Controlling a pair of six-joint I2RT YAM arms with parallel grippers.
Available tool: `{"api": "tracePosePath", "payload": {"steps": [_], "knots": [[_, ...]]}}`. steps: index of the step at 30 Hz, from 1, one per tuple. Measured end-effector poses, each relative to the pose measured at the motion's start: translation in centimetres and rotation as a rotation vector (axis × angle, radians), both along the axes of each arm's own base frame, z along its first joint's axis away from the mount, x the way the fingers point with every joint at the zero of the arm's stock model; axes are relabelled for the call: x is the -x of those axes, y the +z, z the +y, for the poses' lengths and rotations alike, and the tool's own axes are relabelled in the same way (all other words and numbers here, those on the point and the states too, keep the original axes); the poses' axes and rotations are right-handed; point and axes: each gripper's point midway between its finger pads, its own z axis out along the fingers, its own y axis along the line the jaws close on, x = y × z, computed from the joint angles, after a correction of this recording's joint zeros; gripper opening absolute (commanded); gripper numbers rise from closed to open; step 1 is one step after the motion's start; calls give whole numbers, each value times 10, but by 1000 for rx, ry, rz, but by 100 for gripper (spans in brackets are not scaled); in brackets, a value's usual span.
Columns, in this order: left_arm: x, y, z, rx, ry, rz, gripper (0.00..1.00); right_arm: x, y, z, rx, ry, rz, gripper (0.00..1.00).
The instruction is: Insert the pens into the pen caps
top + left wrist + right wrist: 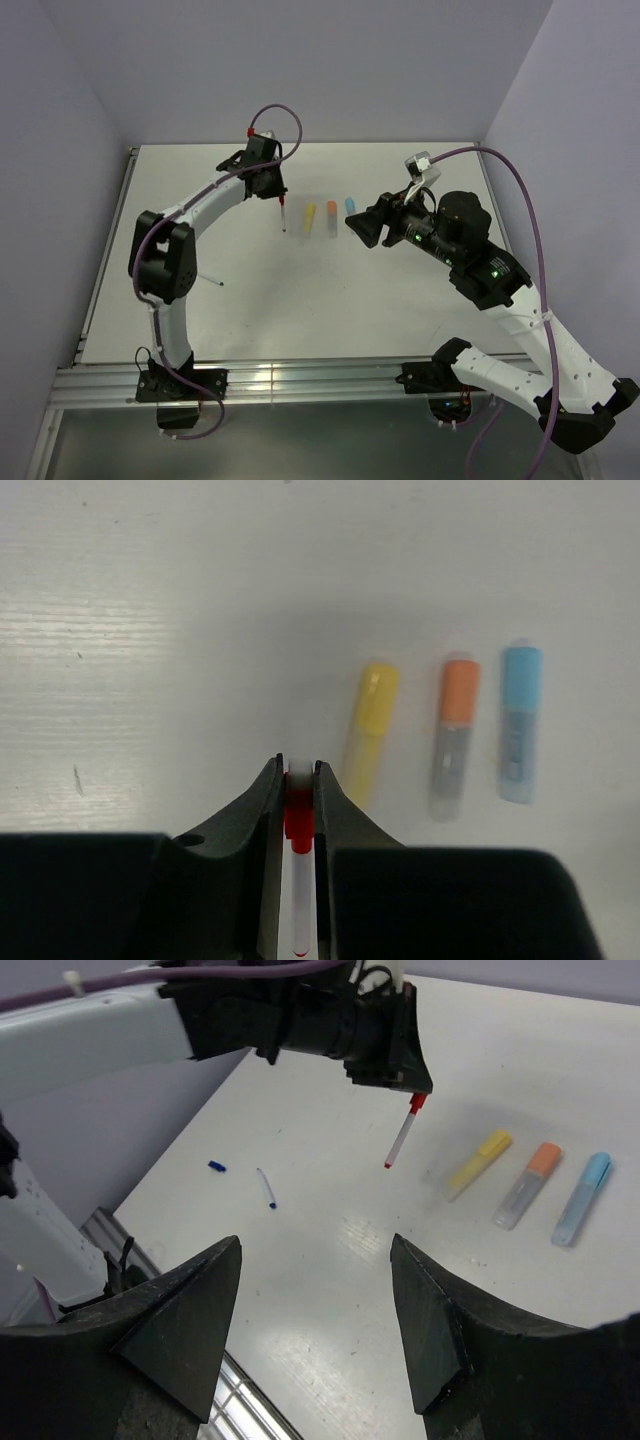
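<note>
Pinching the red pen (403,1132), left gripper (298,770) holds it aloft; capped or not, unclear. Right of its fingers, yellow marker (370,730), orange marker (455,738), light-blue marker (520,725) look capped. Left to do: dark-blue pen (265,1188) and dark-blue cap (217,1166), lying apart. Empty right gripper (315,1260), fingers spread.

The yellow marker (480,1163), orange marker (530,1185) and light-blue marker (582,1200) lay side by side, only narrow gaps between them. Just left of them the red pen (402,1135) hung off the table (300,300) (clamped in the left gripper (415,1085)), blocking that side. Bare surface stretched from there to the dark-blue pen (266,1188) and dark-blue cap (217,1167), and under the right gripper (315,1243) with its spread fingers.
</note>
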Motion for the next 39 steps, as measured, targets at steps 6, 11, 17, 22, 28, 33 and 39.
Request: {"api": "tracePosePath", "payload": {"steps": [6, 11, 17, 22, 28, 33, 39], "knots": [[-25, -67, 6, -127, -7, 101, 4, -3, 0, -3, 3, -24, -2, 70], [-32, -93, 10, -180, 6, 132, 13, -4, 0, -4, 5, -32, -2, 70], [-34, -101, 14, -203, 23, 141, 37, -5, 0, -5, 5, -37, -4, 70], [-35, -101, 16, -205, 28, 138, 51, -5, 0, -5, 6, -42, -4, 70], [-31, -96, 23, -218, 56, 134, 49, -7, -1, -7, 10, -58, -2, 70], [-4, -55, 58, -248, 239, 119, 47, -7, -4, -5, 9, -49, 14, 70], [67, 11, 122, -200, 527, 41, 46, -10, -16, 4, 15, -23, 61, 70]]}}
